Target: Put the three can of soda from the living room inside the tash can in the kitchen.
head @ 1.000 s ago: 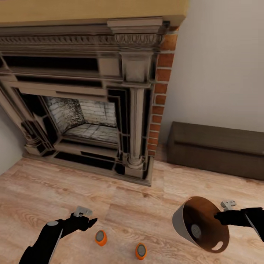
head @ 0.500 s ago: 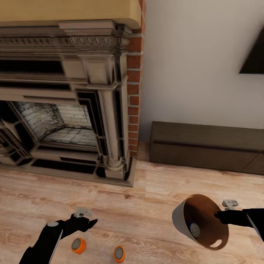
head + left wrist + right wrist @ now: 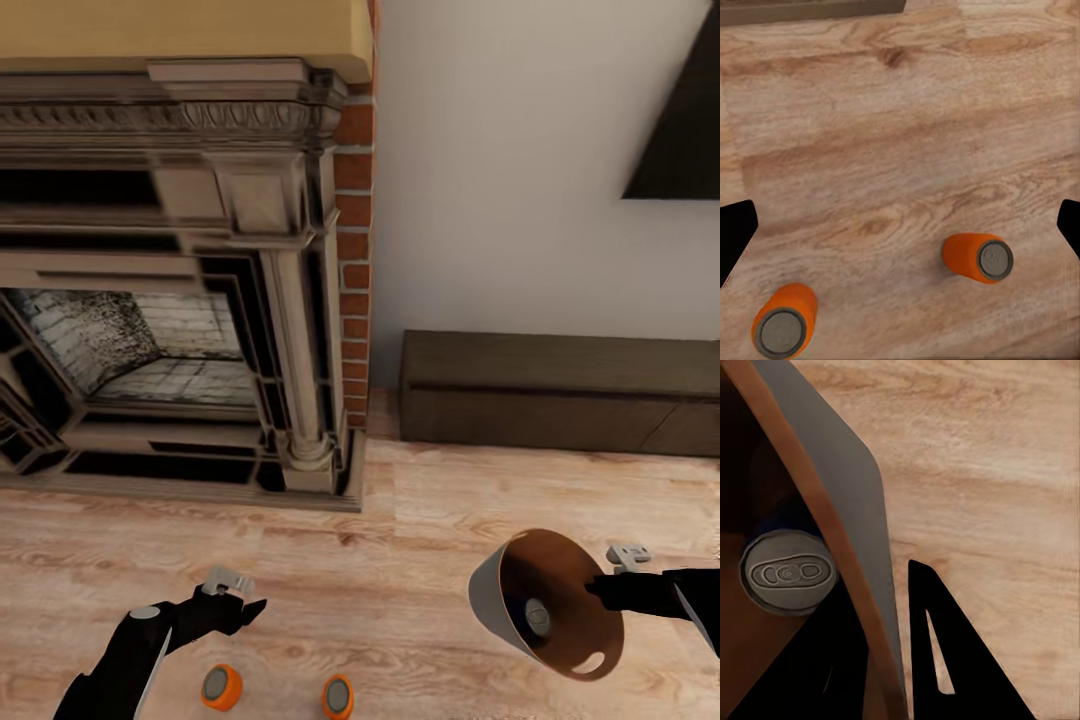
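Observation:
Two bright orange cans of soda (image 3: 221, 687) (image 3: 338, 696) lie on the light wood floor of the living room, just below my left gripper (image 3: 245, 608). The left wrist view has both orange cans (image 3: 979, 257) (image 3: 786, 322) beneath the open left gripper (image 3: 904, 217), whose black fingertips (image 3: 735, 232) sit wide apart at the frame edges. My right gripper (image 3: 600, 590) is shut on the rim of the tash can (image 3: 500, 600), held tilted above the floor. A third can (image 3: 537, 617) lies inside it, its grey top (image 3: 787, 574) showing against the coppery inner wall (image 3: 795, 465).
A dark fireplace (image 3: 180, 300) with a brick flank (image 3: 352, 300) stands ahead at the left. A low dark brown cabinet (image 3: 560, 395) runs along the white wall at the right, under a dark panel (image 3: 685, 130). Open wood floor (image 3: 400, 560) lies between the arms.
The whole view has swung to the right, so the fireplace and the floor cans have slid left in the picture. Both arms keep their poses, with the bin still held.

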Tool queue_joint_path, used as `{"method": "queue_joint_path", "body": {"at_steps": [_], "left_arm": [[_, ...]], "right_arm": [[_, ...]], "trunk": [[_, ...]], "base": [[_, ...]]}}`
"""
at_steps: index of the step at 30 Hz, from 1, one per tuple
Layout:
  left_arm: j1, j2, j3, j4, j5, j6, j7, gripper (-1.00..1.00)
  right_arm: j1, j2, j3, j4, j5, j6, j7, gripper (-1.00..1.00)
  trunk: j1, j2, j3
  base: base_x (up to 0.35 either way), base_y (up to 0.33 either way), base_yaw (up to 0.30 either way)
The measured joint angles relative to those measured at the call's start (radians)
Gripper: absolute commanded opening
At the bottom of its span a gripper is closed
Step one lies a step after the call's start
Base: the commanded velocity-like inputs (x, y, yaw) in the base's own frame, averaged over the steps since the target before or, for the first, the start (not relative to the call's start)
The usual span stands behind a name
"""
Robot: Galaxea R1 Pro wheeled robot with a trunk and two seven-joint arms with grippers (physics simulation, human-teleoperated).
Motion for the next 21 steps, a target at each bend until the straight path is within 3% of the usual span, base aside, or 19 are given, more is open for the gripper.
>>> {"method": "queue_joint_path", "body": {"at_steps": [12, 21], "left_arm": [[0.000, 0.000, -0.014, 0.029, -0.002, -0.001, 0.029, 1.00], [0.000, 0.000, -0.030, 0.041, 0.000, -0.003, 0.051, 1.00]], "right_arm": [[0.000, 0.001, 0.005, 0.000, 0.002, 0.011, -0.003, -1.00], [0.000, 0.002, 0.003, 0.001, 0.003, 0.011, -0.004, -1.00]], "trunk": [[0.000, 0.000, -0.002], [0.000, 0.000, -0.007]], "base": [[0.000, 0.270, -0.239], [0.000, 0.081, -0.079]]}}
